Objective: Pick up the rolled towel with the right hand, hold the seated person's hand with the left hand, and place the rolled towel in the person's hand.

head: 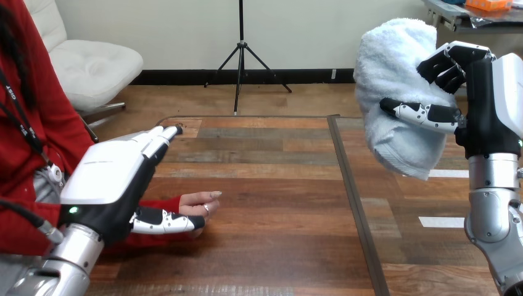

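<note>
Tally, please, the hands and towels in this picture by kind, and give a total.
robot hands: 2, the left hand and the right hand
person's hand: 1
rolled towel: 1
total: 4

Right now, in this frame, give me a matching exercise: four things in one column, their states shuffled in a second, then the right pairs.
1. towel
2. left hand
3. right hand
4. person's hand

A. lying on the table
B. fingers straight
C. white, raised off the table
D. fingers curled round the towel

Pairs: 1-C, 2-B, 3-D, 4-A
</note>
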Robot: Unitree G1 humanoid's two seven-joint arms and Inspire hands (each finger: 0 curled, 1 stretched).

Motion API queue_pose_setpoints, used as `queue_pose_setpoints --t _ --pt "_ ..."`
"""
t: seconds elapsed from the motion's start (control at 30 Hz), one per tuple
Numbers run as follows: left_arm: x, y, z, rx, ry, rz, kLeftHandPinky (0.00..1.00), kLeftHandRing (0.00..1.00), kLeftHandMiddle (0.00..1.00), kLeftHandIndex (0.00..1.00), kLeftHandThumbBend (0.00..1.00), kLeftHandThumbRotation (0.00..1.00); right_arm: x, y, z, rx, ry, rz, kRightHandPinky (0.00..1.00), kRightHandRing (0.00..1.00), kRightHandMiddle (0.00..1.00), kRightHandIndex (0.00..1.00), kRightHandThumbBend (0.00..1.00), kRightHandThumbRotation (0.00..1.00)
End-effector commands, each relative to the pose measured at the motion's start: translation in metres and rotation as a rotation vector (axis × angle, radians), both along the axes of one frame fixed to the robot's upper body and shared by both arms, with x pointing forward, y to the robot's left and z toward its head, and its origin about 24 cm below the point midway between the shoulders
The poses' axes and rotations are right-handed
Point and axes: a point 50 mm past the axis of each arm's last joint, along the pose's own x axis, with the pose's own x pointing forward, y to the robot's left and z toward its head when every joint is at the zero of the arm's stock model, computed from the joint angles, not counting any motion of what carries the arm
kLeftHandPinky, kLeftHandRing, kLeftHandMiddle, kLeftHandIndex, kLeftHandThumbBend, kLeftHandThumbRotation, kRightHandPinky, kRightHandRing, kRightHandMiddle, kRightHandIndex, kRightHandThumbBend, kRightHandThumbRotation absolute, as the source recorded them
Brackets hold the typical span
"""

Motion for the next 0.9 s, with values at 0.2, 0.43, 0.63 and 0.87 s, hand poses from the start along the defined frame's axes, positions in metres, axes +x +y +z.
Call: queue_pose_setpoints --t 0.2,0.43,0.63,0.87 --pt "0.02 -0.007 0.014 0.078 -0.012 -0.029 0.89 0.95 0.96 0.94 1.0 0.47 0.006 -0.001 0.029 0.019 -0.103 -0.005 0.28 0.33 0.37 0.36 0.83 0.0" --pt "0.025 -0.009 0.013 0.112 0.019 -0.034 0.9 0.95 0.96 0.94 1.0 0.47 0.006 -0.001 0.029 0.025 -0.1 0.003 0.28 0.34 0.37 0.36 0.83 0.0" --pt "0.029 -0.009 0.011 0.14 0.041 -0.033 0.9 0.94 0.96 0.93 1.0 0.48 0.007 -0.001 0.03 0.023 -0.099 0.002 0.29 0.34 0.37 0.36 0.83 0.0" --pt "0.034 -0.01 0.008 0.177 0.082 -0.032 0.89 0.95 0.97 0.94 1.0 0.5 0.007 -0.001 0.03 0.023 -0.099 0.005 0.29 0.34 0.37 0.36 0.83 0.0"
